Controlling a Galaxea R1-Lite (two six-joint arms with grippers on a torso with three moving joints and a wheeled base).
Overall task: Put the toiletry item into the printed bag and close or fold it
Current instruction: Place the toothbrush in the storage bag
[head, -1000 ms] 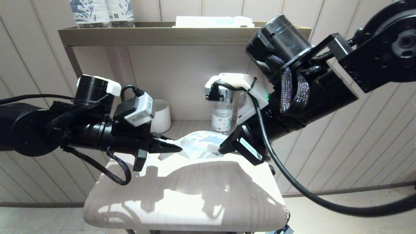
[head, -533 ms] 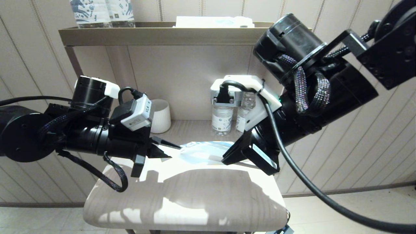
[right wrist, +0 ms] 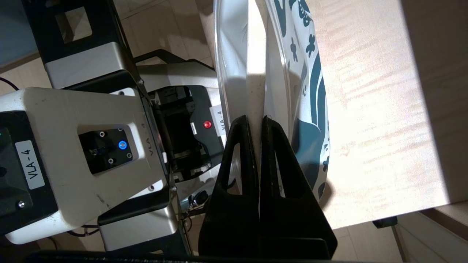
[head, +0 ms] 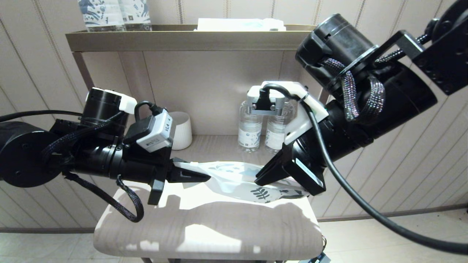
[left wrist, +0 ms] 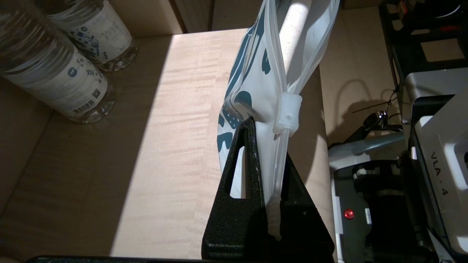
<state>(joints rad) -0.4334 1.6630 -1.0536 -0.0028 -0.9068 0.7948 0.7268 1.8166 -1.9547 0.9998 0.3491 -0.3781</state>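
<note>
The printed bag (head: 237,179) hangs stretched between the two grippers, lifted just above the table (head: 204,226) and in front of the two water bottles (head: 261,128). The left gripper (head: 204,177) has its jaws closed on one end of the bag, at the edge that carries the zip track and its small white slider (left wrist: 287,115). The right gripper (head: 261,179) has its jaws closed on the opposite end, pinching a thin fold of the bag next to the leaf print.

The bag looks like a thin, semi-translucent white film pouch, limp and very light. It sags in a shallow curve between the two grips and creases readily, so it probably needs holding at both ends to keep any shape. The film looks smooth and likely slippery, so firm pinches near the stiffer zip edge seem the safest hold; pulling too hard could slide it out of the jaws.

Dark blue leaves and flowers cover the end nearer the right gripper, with more of the print near the left gripper. A pale cream rod, seemingly the toiletry item (left wrist: 292,40), shows through the film inside the bag.
</note>
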